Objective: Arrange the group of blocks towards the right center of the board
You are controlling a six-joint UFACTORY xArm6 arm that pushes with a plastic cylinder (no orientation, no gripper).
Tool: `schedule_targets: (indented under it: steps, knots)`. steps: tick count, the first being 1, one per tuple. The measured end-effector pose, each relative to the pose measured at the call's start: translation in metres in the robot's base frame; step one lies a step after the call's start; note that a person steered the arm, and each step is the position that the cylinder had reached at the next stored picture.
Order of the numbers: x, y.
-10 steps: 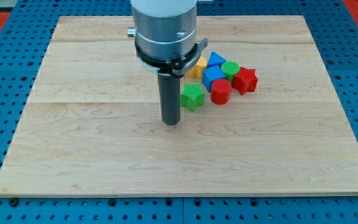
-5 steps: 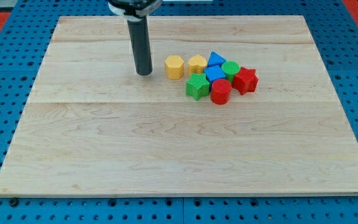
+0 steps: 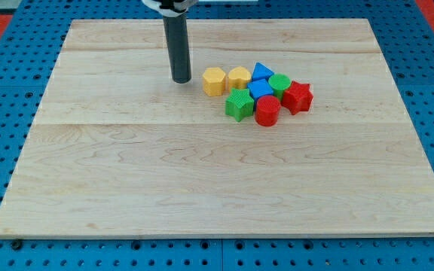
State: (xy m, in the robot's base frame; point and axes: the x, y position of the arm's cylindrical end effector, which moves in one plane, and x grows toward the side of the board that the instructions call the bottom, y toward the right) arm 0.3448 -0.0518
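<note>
My tip [image 3: 181, 80] stood just left of the yellow hexagonal block [image 3: 214, 80]; the blue cube [image 3: 261, 89] was half hidden among neighbours; I had no gripper.

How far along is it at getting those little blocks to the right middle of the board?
Done: the eight blocks sit in one cluster, right of centre but high. In hand: my tip stands just left of the yellow hexagonal block, apart from it. Left: pushing the cluster rightward and down on the wooden board.
</note>
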Motion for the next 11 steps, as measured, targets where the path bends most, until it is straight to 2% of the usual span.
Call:
schedule_targets:
  steps: [1,2,3,4,6,7,8,9,11]
  knots:
    - [0.007,0.049]
    - [0.005,0.058]
    - [-0.043,0.039]
    - [-0.072,0.059]
    - [-0.077,0.108]
    - [-0.069,0.11]
    - [-0.03,0.122]
    - [-0.034,0.122]
    - [-0.069,0.127]
